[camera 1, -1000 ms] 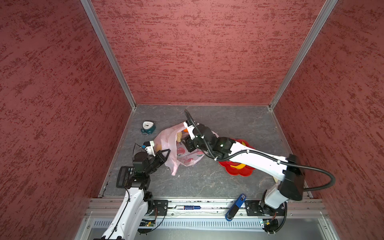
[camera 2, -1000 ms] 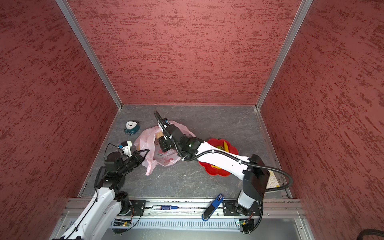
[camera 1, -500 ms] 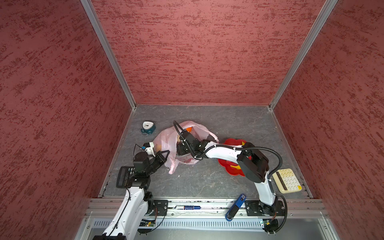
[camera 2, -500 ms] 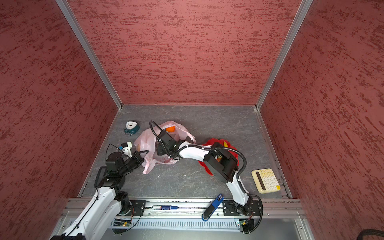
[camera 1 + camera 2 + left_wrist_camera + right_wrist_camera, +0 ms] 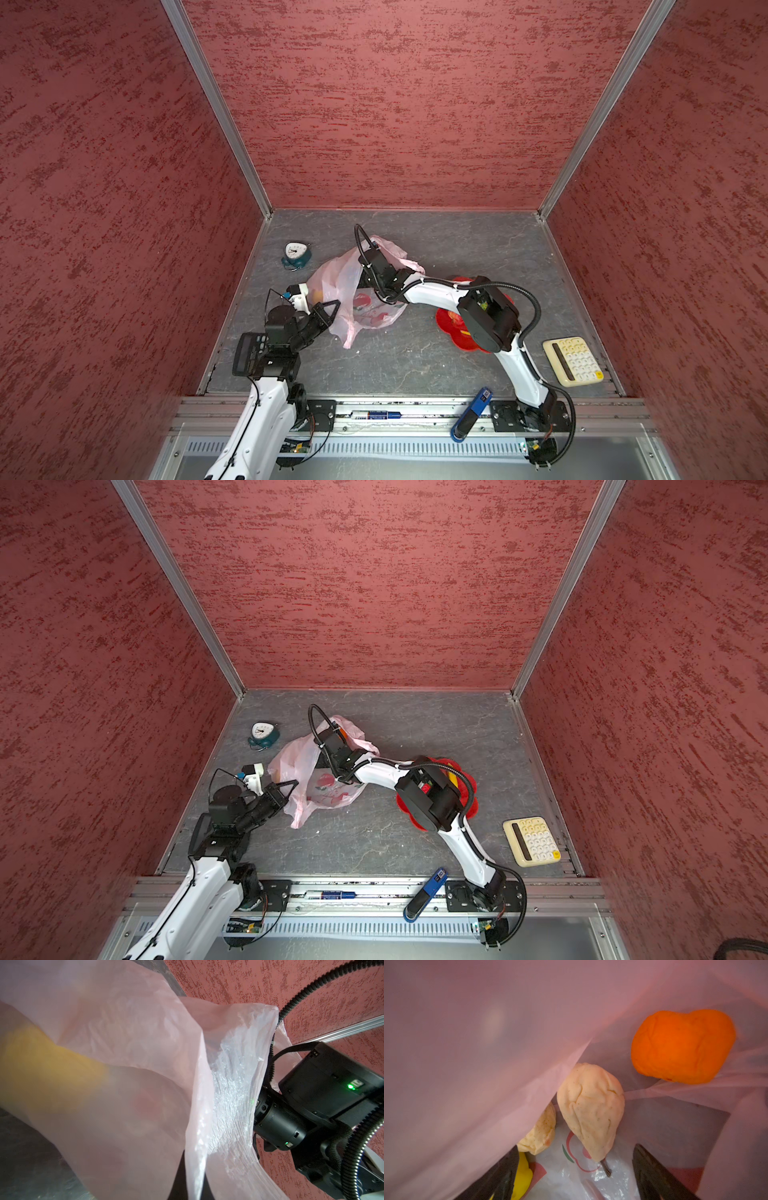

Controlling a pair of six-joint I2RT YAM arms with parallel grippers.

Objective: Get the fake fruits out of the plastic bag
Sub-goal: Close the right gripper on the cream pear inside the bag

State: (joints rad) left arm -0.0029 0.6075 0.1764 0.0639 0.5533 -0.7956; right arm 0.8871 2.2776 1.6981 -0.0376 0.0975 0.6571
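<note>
Right gripper [image 5: 575, 1159], spread wide inside the bag [image 5: 467, 1043], faces a cream fruit [image 5: 591, 1109]; left gripper [image 5: 328, 311] pinches the bag's edge.

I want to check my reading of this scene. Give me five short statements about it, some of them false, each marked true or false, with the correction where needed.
1. The right gripper is inside the bag, with its jaws apart. True.
2. The orange lies on the plate. False: it is inside the bag.
3. The calculator lies on the table, apart from the bag. True.
4. The clock is in the bag. False: it is on the table, outside the bag.
5. The left gripper is open and far from the bag. False: it is shut on the bag's edge.
</note>
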